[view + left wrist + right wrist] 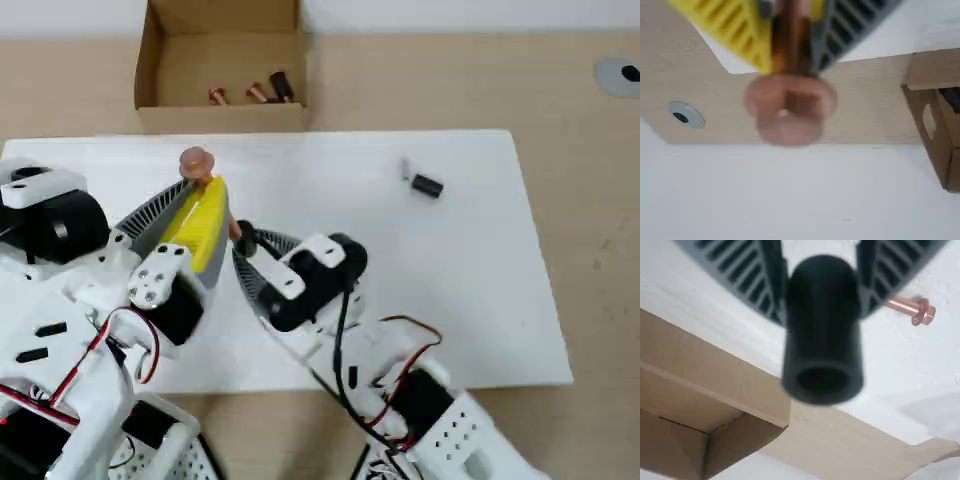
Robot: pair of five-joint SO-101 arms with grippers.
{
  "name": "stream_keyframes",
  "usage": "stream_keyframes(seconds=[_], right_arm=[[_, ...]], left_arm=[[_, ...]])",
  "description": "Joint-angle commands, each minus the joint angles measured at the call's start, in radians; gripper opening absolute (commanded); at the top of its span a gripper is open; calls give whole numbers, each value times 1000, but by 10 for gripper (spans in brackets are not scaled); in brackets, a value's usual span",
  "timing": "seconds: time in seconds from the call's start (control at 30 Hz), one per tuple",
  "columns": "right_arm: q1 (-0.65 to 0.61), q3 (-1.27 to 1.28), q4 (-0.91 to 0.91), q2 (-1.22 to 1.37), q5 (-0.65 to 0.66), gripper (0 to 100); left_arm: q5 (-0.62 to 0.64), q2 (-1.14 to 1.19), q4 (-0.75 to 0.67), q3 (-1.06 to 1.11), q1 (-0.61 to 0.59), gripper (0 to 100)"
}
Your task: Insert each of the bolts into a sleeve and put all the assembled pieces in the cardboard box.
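The high view takes in the cardboard box (150, 70) at the table's far side with assembled pieces (255, 92) lying inside, and a loose sleeve (427, 186) on the white board (480, 300), well apart from both arms. The left wrist view shows the left gripper (790, 30) clamped on a copper bolt (790, 107) by its shank, head outward, near the box. The right wrist view shows the right gripper (822, 285), just beside the left, squeezing a black sleeve (822, 340), open bore facing out.
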Motion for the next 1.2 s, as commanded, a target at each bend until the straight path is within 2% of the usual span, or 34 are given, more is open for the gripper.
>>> stream_keyframes(seconds=[0.0, 0.23, 0.57, 0.83, 1.03, 1.17], right_arm=[[-4, -48, -28, -24, -8, 10], [-4, -90, -23, -24, -8, 10], [-4, -107, -21, -24, -6, 10], [-4, -107, -21, -24, -6, 9], [-4, -113, -21, -24, -6, 9], [-5, -113, -21, -24, -8, 9]], left_arm=[[5, 8, -6, 43, 12, 12], [8, 2, -12, 107, 9, 12], [2, 1, -135, 129, 5, 12], [3, 10, -212, 104, -80, 12], [5, 10, -222, 183, -78, 12], [8, 5, -313, 256, -75, 12]])
